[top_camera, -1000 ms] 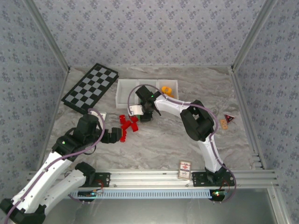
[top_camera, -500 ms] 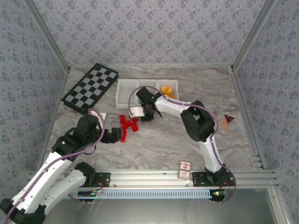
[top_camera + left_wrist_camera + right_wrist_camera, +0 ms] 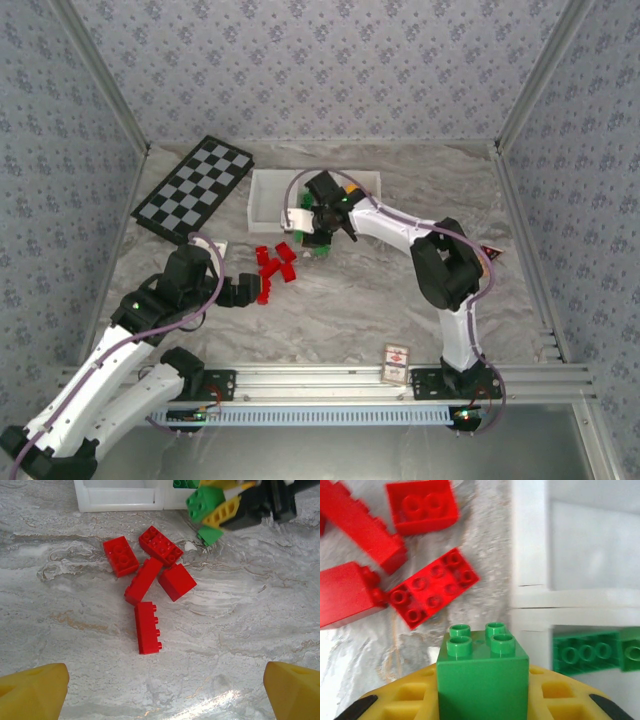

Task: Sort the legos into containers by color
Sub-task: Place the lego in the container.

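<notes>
The right hand (image 3: 482,700) is pinching a green four-stud brick (image 3: 482,680) between its yellow pads. It holds the brick studs up, over the marbled surface (image 3: 240,630) and just beside the near wall of the white three-bin tray (image 3: 530,600). More green bricks (image 3: 585,652) lie inside the bin beyond that wall. Another green piece (image 3: 210,534) sits below that hand, apparently on the surface, though blur makes this uncertain. Five red bricks (image 3: 150,580) lie in a loose cluster on the surface, outside the tray. The left hand (image 3: 255,288) is spread wide, high above the surface and near the red cluster but apart from it.
</notes>
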You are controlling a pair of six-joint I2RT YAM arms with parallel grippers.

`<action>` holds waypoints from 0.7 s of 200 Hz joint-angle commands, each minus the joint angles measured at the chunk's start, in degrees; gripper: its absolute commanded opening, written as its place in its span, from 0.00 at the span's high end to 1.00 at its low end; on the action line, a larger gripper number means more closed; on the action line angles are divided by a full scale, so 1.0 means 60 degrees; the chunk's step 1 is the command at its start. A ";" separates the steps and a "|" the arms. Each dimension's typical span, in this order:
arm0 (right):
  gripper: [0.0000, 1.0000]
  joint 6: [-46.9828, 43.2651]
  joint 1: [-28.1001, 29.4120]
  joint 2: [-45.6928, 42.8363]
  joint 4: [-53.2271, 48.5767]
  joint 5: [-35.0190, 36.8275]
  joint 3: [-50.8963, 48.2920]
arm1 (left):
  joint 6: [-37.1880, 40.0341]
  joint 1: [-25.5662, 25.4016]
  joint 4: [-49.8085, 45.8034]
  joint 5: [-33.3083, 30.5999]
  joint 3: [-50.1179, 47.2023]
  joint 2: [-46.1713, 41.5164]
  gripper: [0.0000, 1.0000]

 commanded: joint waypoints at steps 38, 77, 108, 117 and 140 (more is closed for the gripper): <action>0.79 0.2250 -0.0441 0.1106 -0.0536 0.0915 0.2508 | -0.0022 -0.0075 0.0079 0.0046 -0.0023 -0.0112 0.00; 0.76 0.3079 -0.0435 0.2308 -0.1424 0.1771 0.4249 | -0.0022 -0.0082 0.0081 0.0061 -0.0023 -0.0112 0.00; 0.76 0.3283 -0.0459 0.3000 -0.2117 0.2580 0.5155 | -0.0022 -0.0083 0.0054 0.0054 -0.0023 -0.0112 0.00; 0.75 0.3333 -0.0445 0.3126 -0.2199 0.2862 0.5311 | -0.0022 -0.0075 0.0058 0.0069 -0.0022 -0.0113 0.00; 0.73 0.3461 -0.0444 0.3339 -0.2453 0.3423 0.5606 | -0.0022 -0.0084 0.0055 0.0074 -0.0022 -0.0112 0.00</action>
